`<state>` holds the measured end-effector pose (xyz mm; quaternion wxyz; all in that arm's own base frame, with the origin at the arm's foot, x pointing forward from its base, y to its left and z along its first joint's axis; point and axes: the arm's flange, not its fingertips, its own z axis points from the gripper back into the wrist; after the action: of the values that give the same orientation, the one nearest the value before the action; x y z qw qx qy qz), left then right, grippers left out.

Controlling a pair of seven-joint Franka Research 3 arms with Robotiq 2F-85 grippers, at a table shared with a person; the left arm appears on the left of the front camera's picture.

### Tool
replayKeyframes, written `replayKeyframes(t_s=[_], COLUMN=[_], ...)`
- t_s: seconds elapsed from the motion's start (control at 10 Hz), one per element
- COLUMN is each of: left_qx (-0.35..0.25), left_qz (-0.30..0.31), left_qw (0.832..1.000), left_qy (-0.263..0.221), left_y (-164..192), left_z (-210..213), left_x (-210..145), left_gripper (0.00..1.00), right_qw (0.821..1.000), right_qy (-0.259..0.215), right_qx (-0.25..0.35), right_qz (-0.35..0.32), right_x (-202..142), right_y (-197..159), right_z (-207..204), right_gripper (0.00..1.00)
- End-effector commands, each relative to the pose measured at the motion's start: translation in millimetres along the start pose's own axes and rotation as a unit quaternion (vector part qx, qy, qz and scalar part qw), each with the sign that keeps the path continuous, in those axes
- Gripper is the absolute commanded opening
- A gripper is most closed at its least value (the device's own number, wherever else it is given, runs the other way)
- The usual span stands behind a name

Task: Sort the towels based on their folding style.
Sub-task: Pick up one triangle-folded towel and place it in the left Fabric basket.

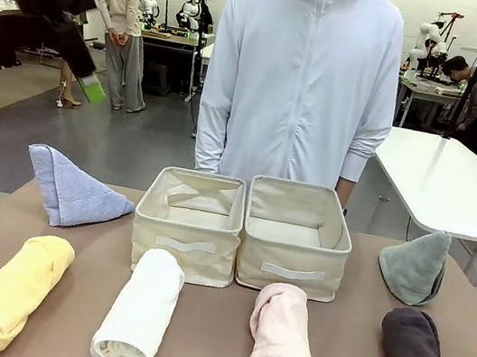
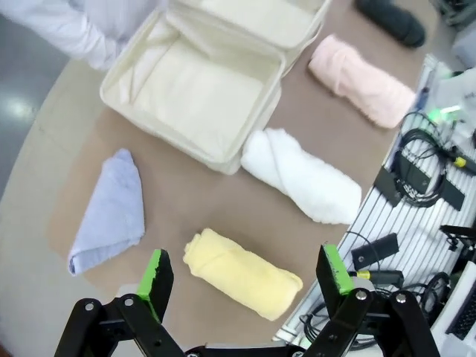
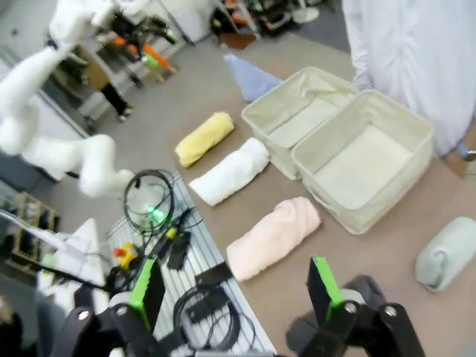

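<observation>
Left hand (image 2: 246, 269), open and empty, hovers above the yellow towel (image 2: 238, 277), whose long axis runs almost from pad (image 2: 158, 271) to pad, so turning seems needed.

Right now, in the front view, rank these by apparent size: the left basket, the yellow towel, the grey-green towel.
1. left basket
2. yellow towel, though it lies nearer the camera, which may flatter it
3. grey-green towel

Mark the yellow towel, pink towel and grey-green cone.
yellow towel (image 1: 9, 291), front view, middle of the roll
pink towel (image 1: 284, 346), front view, middle of the roll
grey-green cone (image 1: 416, 268), front view, centre of its face
</observation>
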<state>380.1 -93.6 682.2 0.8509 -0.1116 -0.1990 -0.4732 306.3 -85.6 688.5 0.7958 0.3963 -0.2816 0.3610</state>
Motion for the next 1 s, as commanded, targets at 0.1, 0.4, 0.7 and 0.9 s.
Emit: replayKeyframes(t_s=[0.1,0.4,0.7,0.9], left_qx=[-0.104,-0.14,-0.125,-0.111], left_qz=[-0.104,-0.141,-0.102,-0.07], left_qw=[0.978,0.947,0.943,0.943], left_qy=[-0.149,-0.254,-0.293,-0.305], left_y=[32.3,74.9,98.3,111.5], left_z=[63.9,104.9,91.4,82.2], left_x=[-66.7,-140.3,-179.8,-206.2], left_gripper=[1.0,1.0,1.0,1.0], right_qw=[0.99,0.984,0.984,0.981], right_qy=[0.033,0.017,-0.029,-0.085], right_qx=[0.093,0.105,0.06,0.046], right_qz=[0.097,0.146,0.166,0.167], right_x=[-26.7,-55.5,-64.6,-68.3], right_y=[-23.9,-47.0,-61.5,-66.5], right_z=[57.8,99.8,115.3,118.6], right_gripper=[1.0,1.0,1.0,1.0])
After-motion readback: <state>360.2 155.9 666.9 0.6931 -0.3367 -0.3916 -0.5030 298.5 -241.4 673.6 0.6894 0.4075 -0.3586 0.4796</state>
